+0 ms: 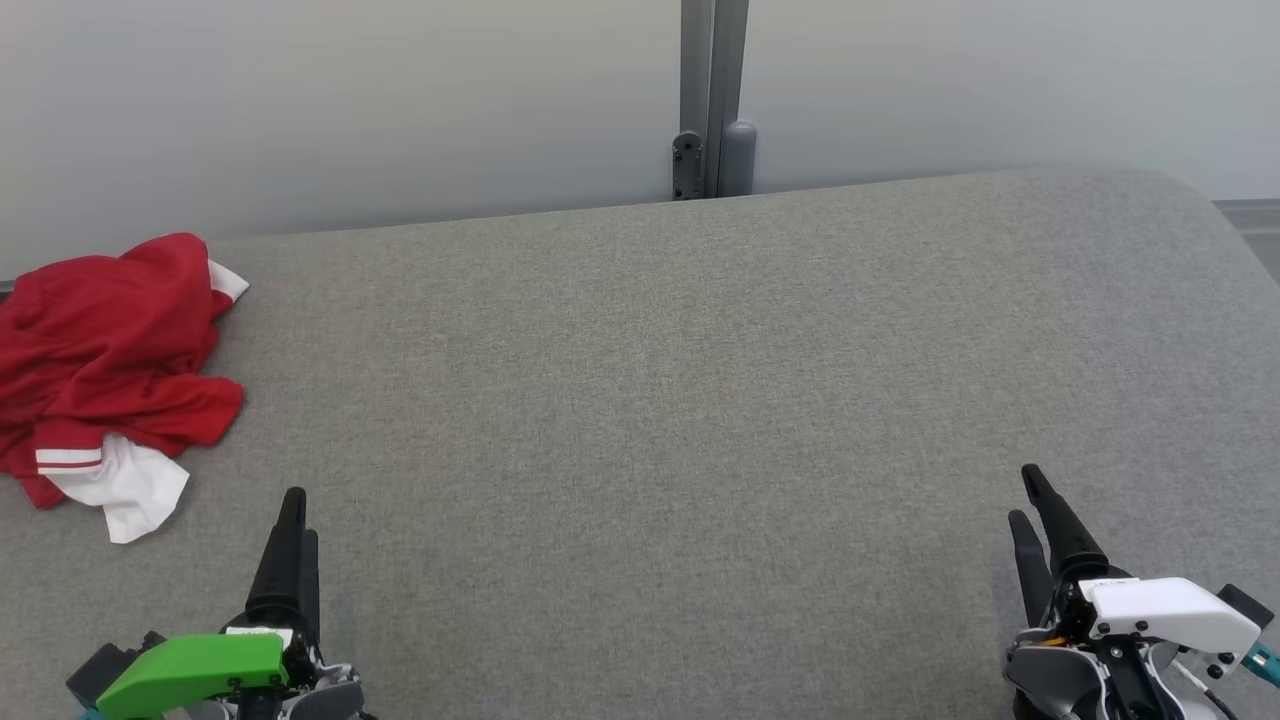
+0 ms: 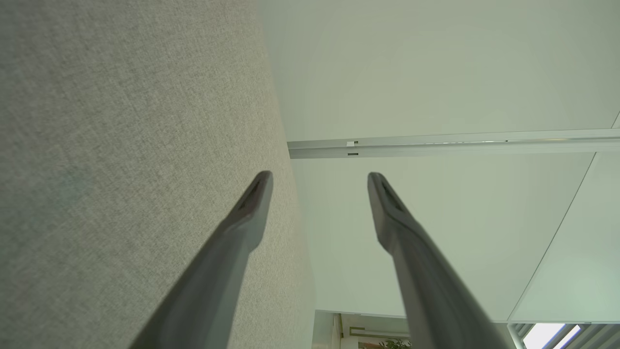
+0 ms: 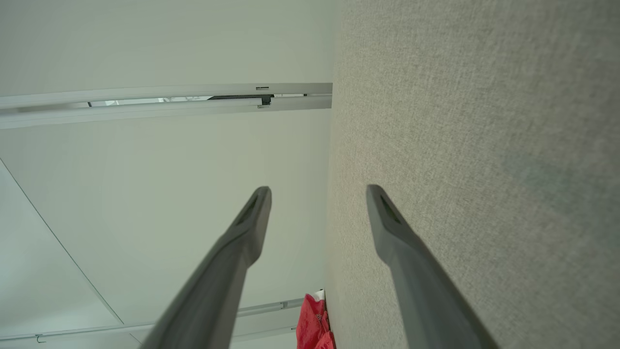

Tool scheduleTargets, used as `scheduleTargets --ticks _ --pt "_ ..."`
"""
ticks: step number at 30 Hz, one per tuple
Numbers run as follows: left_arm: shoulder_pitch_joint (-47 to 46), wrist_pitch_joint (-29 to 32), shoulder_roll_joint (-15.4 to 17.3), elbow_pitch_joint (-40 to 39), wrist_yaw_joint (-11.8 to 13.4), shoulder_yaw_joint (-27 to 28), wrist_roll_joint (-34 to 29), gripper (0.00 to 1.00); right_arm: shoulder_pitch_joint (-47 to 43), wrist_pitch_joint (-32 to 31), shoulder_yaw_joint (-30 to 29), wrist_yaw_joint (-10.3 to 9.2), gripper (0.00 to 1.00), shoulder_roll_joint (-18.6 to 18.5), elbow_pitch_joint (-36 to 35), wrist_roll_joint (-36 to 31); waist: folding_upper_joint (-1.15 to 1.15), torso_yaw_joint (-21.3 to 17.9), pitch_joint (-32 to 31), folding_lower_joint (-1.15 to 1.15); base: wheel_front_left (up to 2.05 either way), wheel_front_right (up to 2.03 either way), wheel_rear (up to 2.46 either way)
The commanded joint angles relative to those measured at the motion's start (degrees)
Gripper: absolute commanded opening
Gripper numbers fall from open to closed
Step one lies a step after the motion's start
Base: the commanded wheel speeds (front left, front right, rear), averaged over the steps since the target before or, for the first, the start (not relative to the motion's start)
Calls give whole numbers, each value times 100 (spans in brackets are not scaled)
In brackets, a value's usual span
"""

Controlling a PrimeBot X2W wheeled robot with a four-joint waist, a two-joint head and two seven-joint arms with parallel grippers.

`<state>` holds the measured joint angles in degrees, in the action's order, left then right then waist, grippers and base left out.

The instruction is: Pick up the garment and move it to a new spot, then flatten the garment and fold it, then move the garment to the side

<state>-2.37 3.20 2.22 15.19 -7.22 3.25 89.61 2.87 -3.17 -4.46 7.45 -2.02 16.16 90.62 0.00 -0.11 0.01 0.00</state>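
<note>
Place: an office-like test room or lab cell; which of the two cannot be told.
Walls: pale frosted partition panels (image 1: pixel 350 100), joined by a grey metal post (image 1: pixel 712 90).
Work surface: one wide table (image 1: pixel 700 400) covered in grey woven fabric, rounded at its far right corner.
Past the panels: a leafy plant (image 2: pixel 395 344) and a bright window (image 2: pixel 552 334).

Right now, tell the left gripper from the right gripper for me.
The left gripper wears a green cover; the right gripper wears a white cover. The left gripper sits near the garment; the right gripper is far across the grey surface from it. Both are open and empty.
</note>
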Motion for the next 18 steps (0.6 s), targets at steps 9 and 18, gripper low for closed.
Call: scheduleTargets --ticks 9,18 --pt "-83 -272 33 -352 141 -118 -678 100 20 271 88 2 100 -40 -401 -873 0 -11 -8 0 0 0 0" --pt "-103 -476 40 -638 298 -226 -1580 100 11 474 167 2 100 -49 -723 -1870 0 -16 -13 0 0 0 0"
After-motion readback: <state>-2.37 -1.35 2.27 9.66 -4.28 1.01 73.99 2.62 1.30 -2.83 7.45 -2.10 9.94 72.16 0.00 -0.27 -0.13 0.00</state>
